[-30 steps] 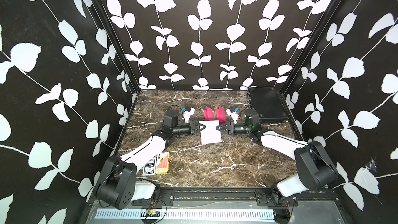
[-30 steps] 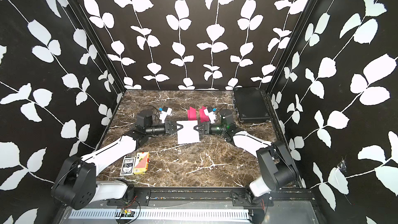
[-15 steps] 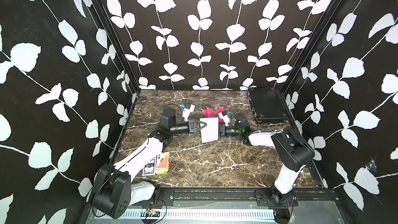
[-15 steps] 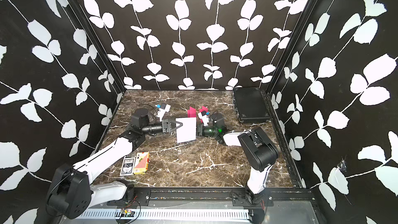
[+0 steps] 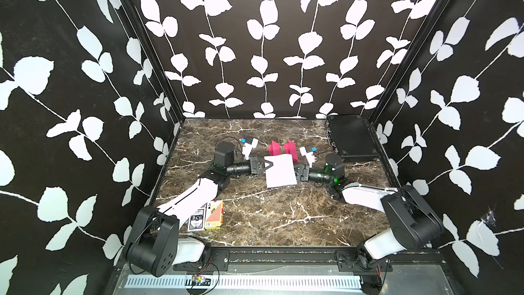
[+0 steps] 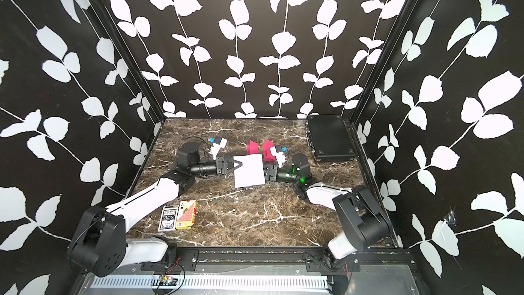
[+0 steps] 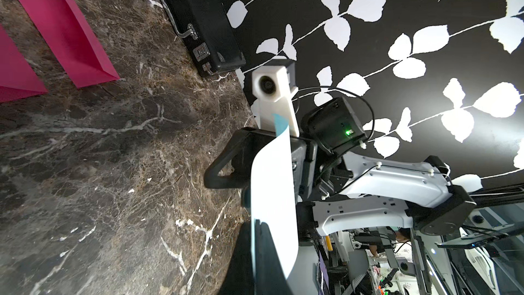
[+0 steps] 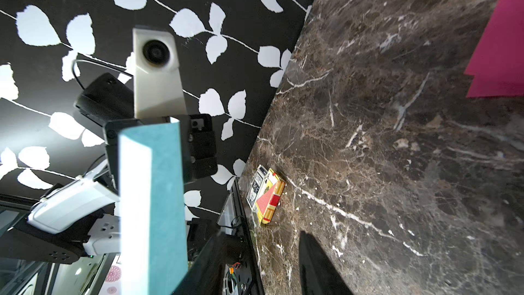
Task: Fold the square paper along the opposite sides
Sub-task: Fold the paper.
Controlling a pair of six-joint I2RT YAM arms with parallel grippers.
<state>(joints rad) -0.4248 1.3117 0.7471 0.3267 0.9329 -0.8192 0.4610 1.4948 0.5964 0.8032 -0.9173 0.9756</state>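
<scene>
**Square paper pinched at one edge, above mid-worktop**

The square paper (image 5: 279, 170) (image 6: 249, 170) is held in the air above the middle of the marble worktop (image 5: 283, 217), between the two arms. In both top views its white face is up. The right wrist view shows a teal face (image 8: 158, 194) with a white strip along one side, and the left wrist view shows the sheet bowed along its length (image 7: 272, 194).

The left end effector (image 5: 268, 165) (image 6: 236, 166) lies level with the worktop and is clamped tight on the paper's left edge.

The right end effector (image 5: 296, 172) (image 6: 266, 172) points in from the opposite side, its tips at the paper's right edge. Its jaws stand partly apart. One of its fingers (image 7: 243, 140) shows beside the sheet in the left wrist view, while the other is hidden behind the paper. Whether either finger touches the paper cannot be told.

Just behind the paper, two pink folded sheets (image 5: 274, 148) stand side by side on the worktop. A black case (image 5: 350, 137) lies in the far right corner, against the wall. Near the front left, beside the left arm, two card packs lie touching: a dark one (image 5: 197, 217) and an orange one (image 5: 214, 214).
</scene>
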